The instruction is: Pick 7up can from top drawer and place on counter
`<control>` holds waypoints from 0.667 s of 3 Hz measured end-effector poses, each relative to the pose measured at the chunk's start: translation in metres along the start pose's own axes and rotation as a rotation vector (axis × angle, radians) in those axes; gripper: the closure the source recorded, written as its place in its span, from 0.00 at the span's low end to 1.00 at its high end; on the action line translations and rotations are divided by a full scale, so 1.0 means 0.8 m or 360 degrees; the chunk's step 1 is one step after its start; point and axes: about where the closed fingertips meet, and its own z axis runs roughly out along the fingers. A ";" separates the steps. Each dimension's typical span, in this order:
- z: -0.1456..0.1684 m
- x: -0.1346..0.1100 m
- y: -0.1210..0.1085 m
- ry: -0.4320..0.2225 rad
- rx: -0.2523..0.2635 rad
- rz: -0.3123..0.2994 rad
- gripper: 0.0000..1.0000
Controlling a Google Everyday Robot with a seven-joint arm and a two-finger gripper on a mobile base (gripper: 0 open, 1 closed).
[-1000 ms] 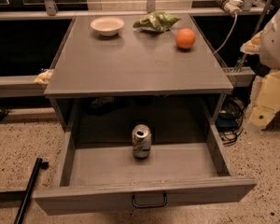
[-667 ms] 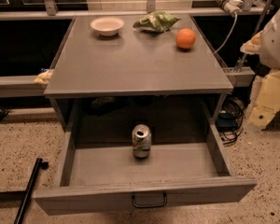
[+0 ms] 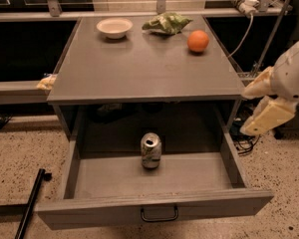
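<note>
The 7up can [image 3: 151, 151] stands upright in the middle of the open top drawer [image 3: 154, 210], its shiny top showing. The drawer is pulled fully out below the counter [image 3: 144, 68], with its dark wire handle [image 3: 159, 214] at the centre of the front panel. My gripper [image 3: 261, 106], cream-coloured on a white arm, hangs at the right edge of the view. It is beside the cabinet's right side, outside the drawer and well clear of the can. It holds nothing.
On the far part of the counter are a white bowl [image 3: 114, 27], a green crumpled bag [image 3: 167, 22] and an orange [image 3: 198, 41]. Cables [image 3: 244, 31] hang at the right rear. A black rod [image 3: 30, 203] lies on the speckled floor at the left.
My arm and gripper have shifted slightly lower and to the left, towards the cabinet's right side. The can and drawer have not moved.
</note>
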 end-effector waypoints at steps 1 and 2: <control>0.083 -0.002 -0.013 -0.0284 -0.0033 0.0053 0.66; 0.088 -0.010 -0.033 -0.0337 0.0049 0.0072 0.89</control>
